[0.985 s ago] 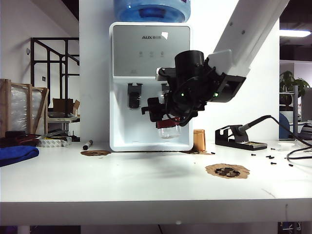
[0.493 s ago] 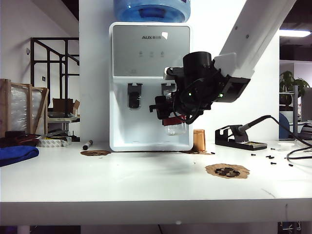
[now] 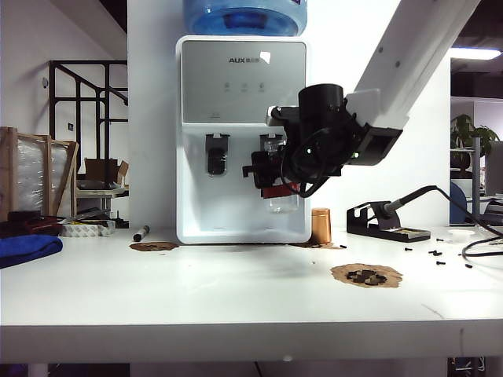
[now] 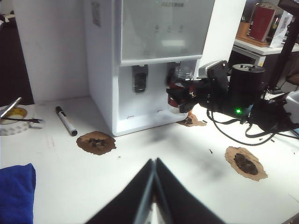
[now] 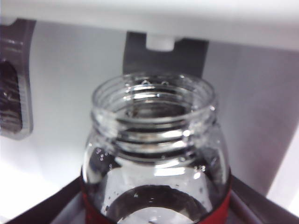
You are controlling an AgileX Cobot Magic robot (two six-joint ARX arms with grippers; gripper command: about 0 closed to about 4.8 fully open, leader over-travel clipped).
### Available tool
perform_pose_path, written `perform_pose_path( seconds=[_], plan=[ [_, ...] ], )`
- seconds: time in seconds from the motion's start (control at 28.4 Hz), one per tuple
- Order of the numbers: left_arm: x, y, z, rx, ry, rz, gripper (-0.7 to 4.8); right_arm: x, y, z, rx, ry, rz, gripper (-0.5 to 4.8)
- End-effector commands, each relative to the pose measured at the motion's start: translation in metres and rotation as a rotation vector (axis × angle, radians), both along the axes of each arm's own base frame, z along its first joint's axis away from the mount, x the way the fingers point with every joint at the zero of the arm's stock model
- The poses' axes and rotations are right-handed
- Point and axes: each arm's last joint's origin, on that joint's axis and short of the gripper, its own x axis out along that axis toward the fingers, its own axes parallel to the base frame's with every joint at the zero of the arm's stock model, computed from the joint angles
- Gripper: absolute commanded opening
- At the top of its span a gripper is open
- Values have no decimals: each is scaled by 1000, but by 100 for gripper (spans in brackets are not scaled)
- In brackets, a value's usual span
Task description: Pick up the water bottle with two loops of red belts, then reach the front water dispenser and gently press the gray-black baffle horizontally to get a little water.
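Bottle is clamped in the right pincer, held upright inside the dispenser recess, beneath the right tap. Left pincer is closed above the bench.

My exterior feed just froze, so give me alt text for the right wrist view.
The right gripper holds the bottle upright, its open mouth just below the white tap and right in front of the baffle in the dispenser recess. Only the gripper's dark fingers show at the bottle's red band; droplets cling inside the glass.
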Motion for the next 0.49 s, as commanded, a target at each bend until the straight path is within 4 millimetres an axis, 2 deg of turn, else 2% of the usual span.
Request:
perform_pose_path(
  seconds=[0.04, 0.49],
  plan=[
    [0, 0, 2, -3, -7, -2, -4, 5, 0, 5, 8, -24, 9, -2],
    [0, 0, 2, -3, -8, -2, -4, 18, 5, 11, 14, -51, 23, -2]
  ],
)
